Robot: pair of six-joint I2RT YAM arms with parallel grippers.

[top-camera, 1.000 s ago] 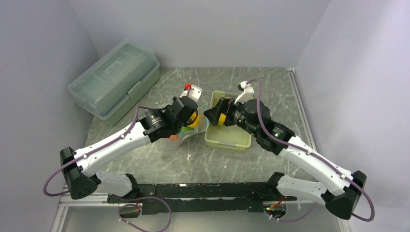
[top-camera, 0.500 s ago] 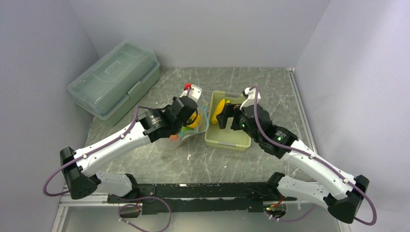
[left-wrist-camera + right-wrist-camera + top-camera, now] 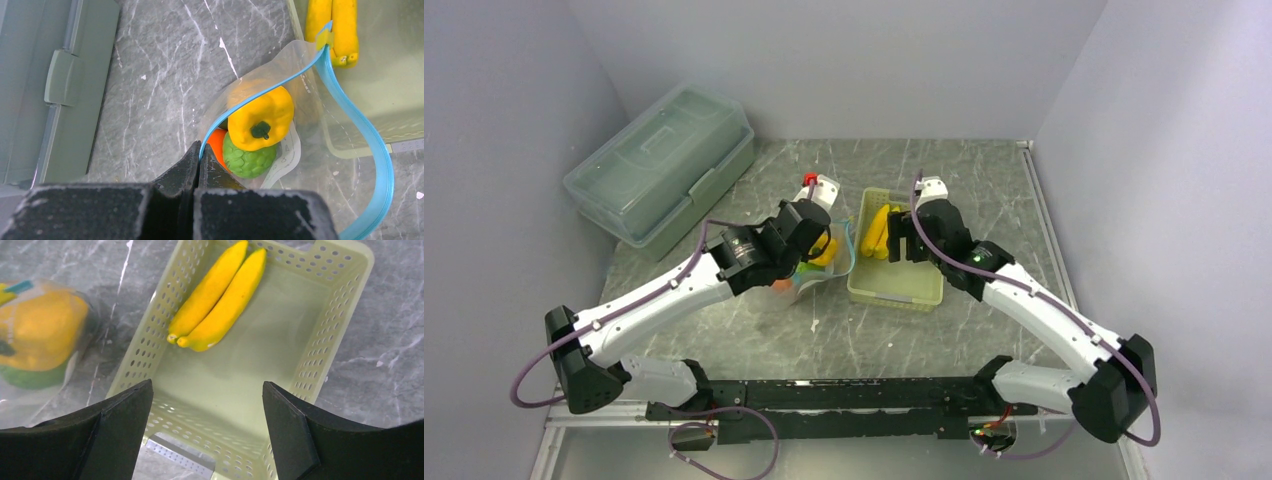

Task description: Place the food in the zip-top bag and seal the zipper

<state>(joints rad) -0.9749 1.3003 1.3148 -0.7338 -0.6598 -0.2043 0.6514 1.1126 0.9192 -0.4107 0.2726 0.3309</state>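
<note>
A: Teal-blue zipper, pinched tight in the left gripper. Closed right down on it, no gap.

B: And the zip-top bag?

A: Open, just ahead of that gripper, mouth spread in a big loop. Rim held up well above the grey table.

B: Anything inside?

A: Yes. Yellow pepper-shaped piece on top, right ahead of the gripper. Bumpy light green one under it, touching. Bit of an orange piece peeking out beside the green one, nearest the gripper.

B: And the right gripper?

A: Spread wide open, holding nothing. Hovering over the pale green basket.

B: Anything in the basket?

A: Two yellow bananas, side by side and touching, at the far end, ahead of the open gripper. Not in the bag yet.

B: Bag close by?

A: Just to the left of the right gripper, beside the basket. Big lidded box well apart, far off to the left of both grippers.
</note>
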